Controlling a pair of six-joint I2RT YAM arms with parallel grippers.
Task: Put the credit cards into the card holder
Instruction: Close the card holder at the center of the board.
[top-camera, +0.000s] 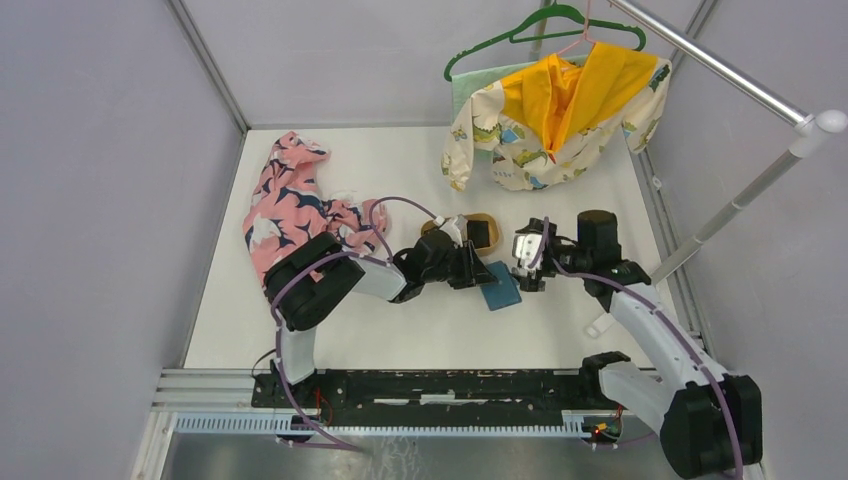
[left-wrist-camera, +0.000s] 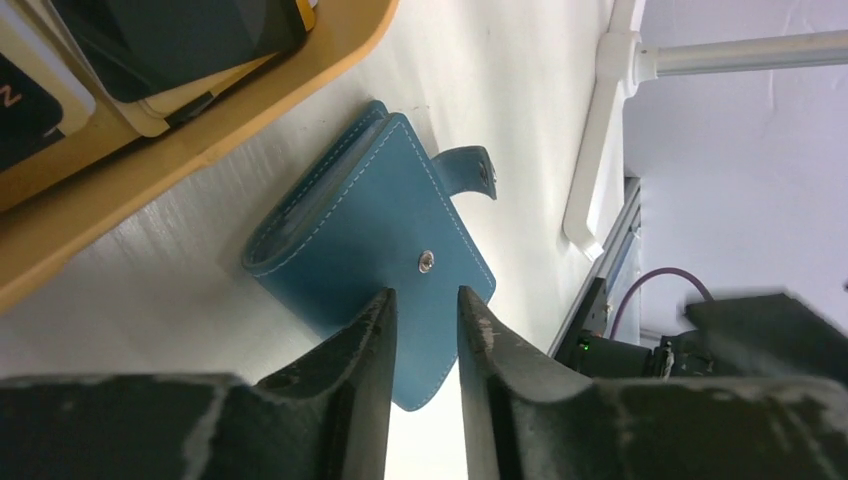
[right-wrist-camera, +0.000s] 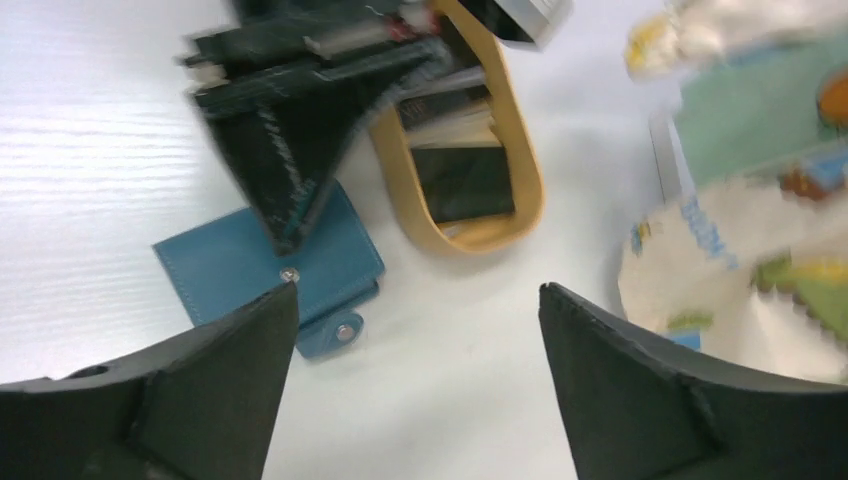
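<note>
Lying closed on the white table (top-camera: 400, 330), the small teal-blue stitched bifold card holder (left-wrist-camera: 370, 230) sits just beside the tan oval wooden tray (right-wrist-camera: 525, 200), its little snap tab (left-wrist-camera: 470, 170) sticking out unfastened at one side. The thin rectangular credit cards (right-wrist-camera: 460, 180), mostly dark with one paler, are all stacked inside that tray, none of them in the holder.

The left gripper (left-wrist-camera: 425, 295) reaches over from the tray side with its tips down at the holder's cover, close to the metal snap stud. Its jaws are only narrowly parted, with nothing between them, and I cannot tell whether they press on the cover.

The right gripper (right-wrist-camera: 417, 290) hangs just to the right of the holder, jaws spread wide and empty.

Further back, a crumpled pink floral garment (top-camera: 290, 200) lies on the table's left. A yellow-lined dinosaur-print garment (top-camera: 560, 120) hangs from a pink hanger (top-camera: 540, 25) on a metal rail (top-camera: 720, 70).
</note>
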